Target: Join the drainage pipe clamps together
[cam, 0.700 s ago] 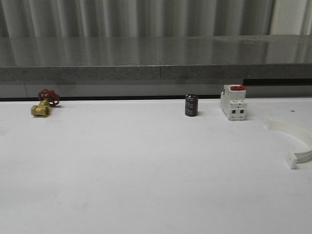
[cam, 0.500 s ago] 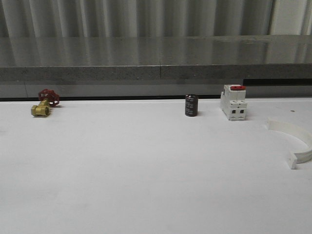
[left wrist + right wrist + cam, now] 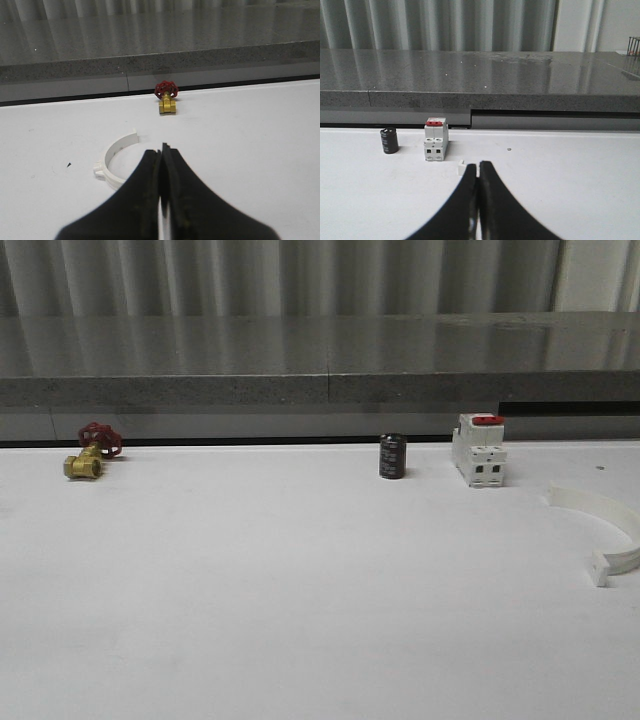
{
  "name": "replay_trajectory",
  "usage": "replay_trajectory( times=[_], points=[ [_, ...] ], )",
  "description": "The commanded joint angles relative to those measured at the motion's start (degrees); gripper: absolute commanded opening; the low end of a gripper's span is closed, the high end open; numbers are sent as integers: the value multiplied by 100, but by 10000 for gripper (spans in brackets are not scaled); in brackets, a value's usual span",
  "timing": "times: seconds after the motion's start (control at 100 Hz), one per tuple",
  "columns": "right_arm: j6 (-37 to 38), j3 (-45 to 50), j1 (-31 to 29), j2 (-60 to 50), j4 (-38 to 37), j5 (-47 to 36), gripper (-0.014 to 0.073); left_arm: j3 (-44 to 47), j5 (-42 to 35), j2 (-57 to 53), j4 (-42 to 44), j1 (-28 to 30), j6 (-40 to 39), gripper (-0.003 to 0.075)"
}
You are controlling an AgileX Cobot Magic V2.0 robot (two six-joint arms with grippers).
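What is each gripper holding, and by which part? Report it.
Nothing. The left gripper and right gripper are both shut on nothing, their fingers pressed together above the table.

What my cameras could not show fully

In the front view the white clamp arc [image 3: 608, 523] ran out of the picture at the right edge. In my left wrist view my own closed left gripper [image 3: 161, 155] hid the near part of the other clamp arc [image 3: 112, 160]. In my right wrist view my closed right gripper [image 3: 478, 170] covered almost all of a small white tab [image 3: 461, 167], so its shape was unclear.
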Motion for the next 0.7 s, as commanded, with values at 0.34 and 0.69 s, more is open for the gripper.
replay_trajectory(
  times=[0.34,0.69],
  points=[
    [-15,-97,-21,-91,-10,-439,-5,-776,339,-68,144,-45,-47,-21],
    [-15,-97,-21,-91,-10,-439,-5,-2298,2083,1323,114,-45,-47,-21]
  ],
)
